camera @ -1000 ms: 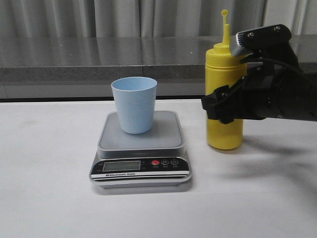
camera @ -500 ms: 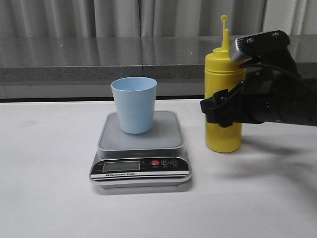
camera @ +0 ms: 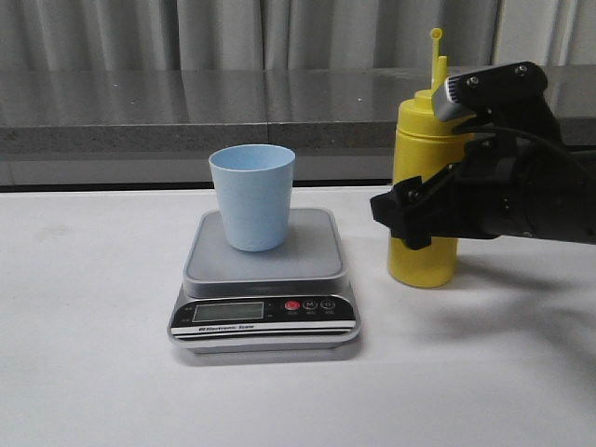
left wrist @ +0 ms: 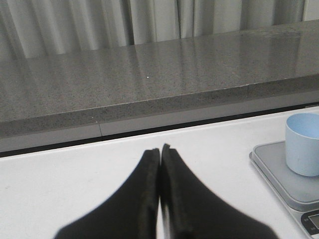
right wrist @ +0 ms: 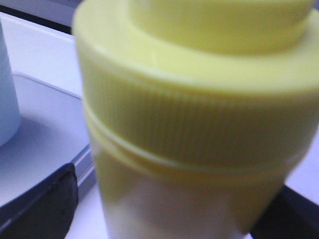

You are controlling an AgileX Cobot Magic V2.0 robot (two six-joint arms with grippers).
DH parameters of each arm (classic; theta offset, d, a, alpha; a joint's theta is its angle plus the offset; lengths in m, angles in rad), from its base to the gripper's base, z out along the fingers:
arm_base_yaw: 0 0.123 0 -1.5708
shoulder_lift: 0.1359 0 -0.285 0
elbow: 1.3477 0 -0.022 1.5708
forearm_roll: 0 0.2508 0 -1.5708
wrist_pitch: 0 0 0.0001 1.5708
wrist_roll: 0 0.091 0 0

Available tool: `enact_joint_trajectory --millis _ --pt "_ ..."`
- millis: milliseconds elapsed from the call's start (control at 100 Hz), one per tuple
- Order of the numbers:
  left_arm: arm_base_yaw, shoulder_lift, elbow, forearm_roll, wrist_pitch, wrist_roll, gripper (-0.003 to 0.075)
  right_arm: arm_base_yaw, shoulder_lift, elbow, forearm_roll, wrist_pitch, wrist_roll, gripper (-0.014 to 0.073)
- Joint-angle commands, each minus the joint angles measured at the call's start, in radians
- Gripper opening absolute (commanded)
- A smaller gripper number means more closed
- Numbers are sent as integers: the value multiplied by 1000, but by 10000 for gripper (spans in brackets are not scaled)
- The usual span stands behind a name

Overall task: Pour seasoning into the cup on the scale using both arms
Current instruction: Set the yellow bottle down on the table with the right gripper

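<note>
The light blue cup (camera: 251,200) stands upright on the silver-grey scale (camera: 265,312) at the table's middle. To its right the tall yellow seasoning bottle (camera: 421,140) stands on the table, nozzle up, cap on its tip. My right gripper (camera: 410,216) straddles the bottle's middle from the right and is open. In the right wrist view the bottle (right wrist: 199,124) fills the frame, and a gap shows between it and the scale-side finger (right wrist: 45,204). My left gripper (left wrist: 160,152) is shut and empty over bare table, left of the cup (left wrist: 303,144). It is out of the front view.
A grey stone ledge (camera: 186,116) runs along the back of the white table (camera: 93,372), with pale curtains behind it. The scale's black panel with display and red button (camera: 292,304) faces the front edge.
My right gripper has opened a little wider around the bottle. The bottle's top has shifted slightly to the right. Cup, scale and left gripper have not moved.
</note>
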Motion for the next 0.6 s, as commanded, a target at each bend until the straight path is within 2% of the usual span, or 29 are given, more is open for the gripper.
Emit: enact_joint_trajectory --millis 0,590 --pt "1 12 -24 1 -83 -6 -18 1 -38 -1 -9 -106 3 664" --pt "1 12 -24 1 -83 -6 -18 1 -54 21 25 -126 3 664"
